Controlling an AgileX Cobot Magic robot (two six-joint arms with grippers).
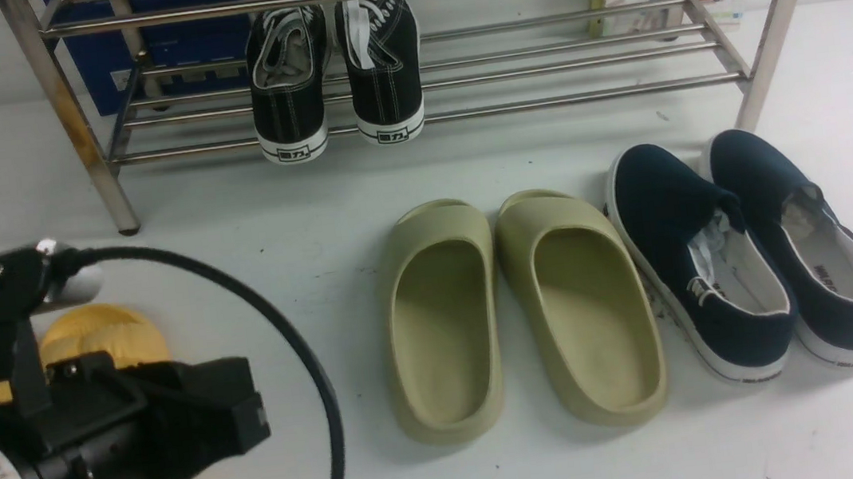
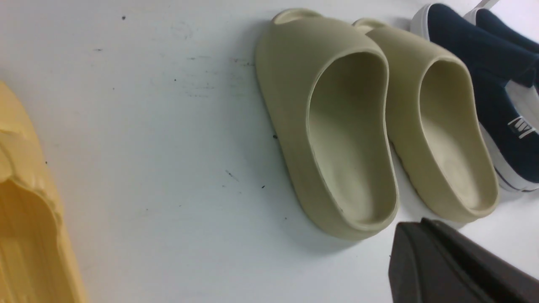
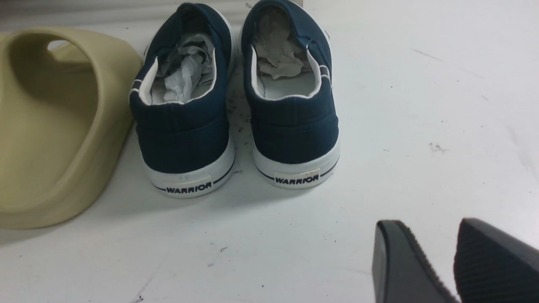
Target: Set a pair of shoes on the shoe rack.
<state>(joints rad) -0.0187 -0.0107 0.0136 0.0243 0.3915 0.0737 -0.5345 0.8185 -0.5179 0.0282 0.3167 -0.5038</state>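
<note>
- The pair of shoes (image 1: 334, 73) sits heels-out on the lower tier of the shoe rack (image 1: 727, 56), at 12 o'clock on the bench (image 1: 297, 230).
- My judgement: light, soft canvas over stiff rubber soles; best taken at the heel collar.
- Left tool (image 2: 454, 265): fingers together, empty.
- Right tool (image 3: 452, 263): fingers slightly apart, empty, near the navy slip-ons (image 3: 236, 105).

The left arm (image 1: 56, 442) reaches in low from the near left corner of the front view, its black wrist lying nearly level and its camera bracket upright on top. The left gripper (image 2: 454, 265) shows as one dark mass, its fingers closed together, empty. The right gripper (image 3: 450, 261) hangs over the bare tabletop (image 3: 421, 105), its two ribbed fingers (image 3: 400, 261) slightly apart, holding nothing.
</note>
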